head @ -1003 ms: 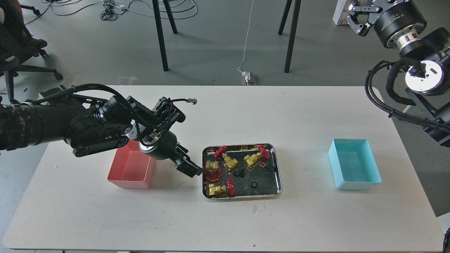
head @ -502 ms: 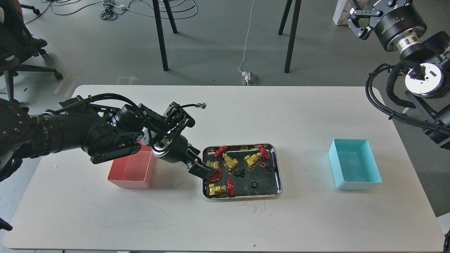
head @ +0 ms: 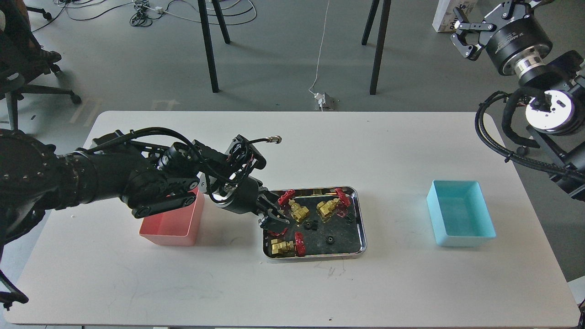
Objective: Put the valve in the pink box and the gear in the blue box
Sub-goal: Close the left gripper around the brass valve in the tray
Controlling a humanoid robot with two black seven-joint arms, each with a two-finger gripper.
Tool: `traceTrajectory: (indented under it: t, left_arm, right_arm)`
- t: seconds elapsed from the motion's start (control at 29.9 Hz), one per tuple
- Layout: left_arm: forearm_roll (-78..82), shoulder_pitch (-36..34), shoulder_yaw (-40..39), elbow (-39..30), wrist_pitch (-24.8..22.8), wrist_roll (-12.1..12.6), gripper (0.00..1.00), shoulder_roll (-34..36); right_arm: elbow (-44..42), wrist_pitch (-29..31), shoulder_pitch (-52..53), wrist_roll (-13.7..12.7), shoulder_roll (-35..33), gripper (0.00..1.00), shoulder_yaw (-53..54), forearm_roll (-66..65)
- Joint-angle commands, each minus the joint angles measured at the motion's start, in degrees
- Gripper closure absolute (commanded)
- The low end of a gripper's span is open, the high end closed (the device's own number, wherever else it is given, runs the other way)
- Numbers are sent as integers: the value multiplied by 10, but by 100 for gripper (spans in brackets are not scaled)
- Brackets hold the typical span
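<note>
A steel tray (head: 315, 255) in the middle of the table holds brass valves with red handwheels (head: 298, 211) (head: 330, 208) (head: 285, 246) and tiny black gears (head: 311, 225) (head: 329, 239). My left gripper (head: 275, 220) is above the tray's left part, open, its fingers still over a fourth valve, of which only a bit of the red handwheel (head: 279, 231) shows. The pink box (head: 167, 238) stands left of the tray, partly under my left arm. The blue box (head: 466, 240) stands at the right, with nothing in it. My right gripper (head: 480, 20) is open and empty, high at the top right, off the table.
The white table's (head: 292, 292) far edge lies behind the tray. A cable with a metal plug (head: 274, 138) sticks out of my left wrist. Table legs, cables and an office chair (head: 27, 68) stand on the floor beyond.
My left gripper has moved right from beside the pink box over the tray's left part and now covers the leftmost valve. The right arm has barely shifted.
</note>
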Motion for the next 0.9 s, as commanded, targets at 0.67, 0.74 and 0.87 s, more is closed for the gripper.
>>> traceTrajectory:
  t: [0.67,0.74,0.87]
  left_arm:
    - [29,30,8,19,23,0,30,0]
    - [31,31,8,22,24,0,33,0]
    - [32,33,8,24,42,0,37,0]
  right_arm:
    - [0,-1,-10,1,0,0,1,0]
    - [0,-1,-10,1,1,0,1,0]
    - [0,-1,-13,1,1,0,1,0]
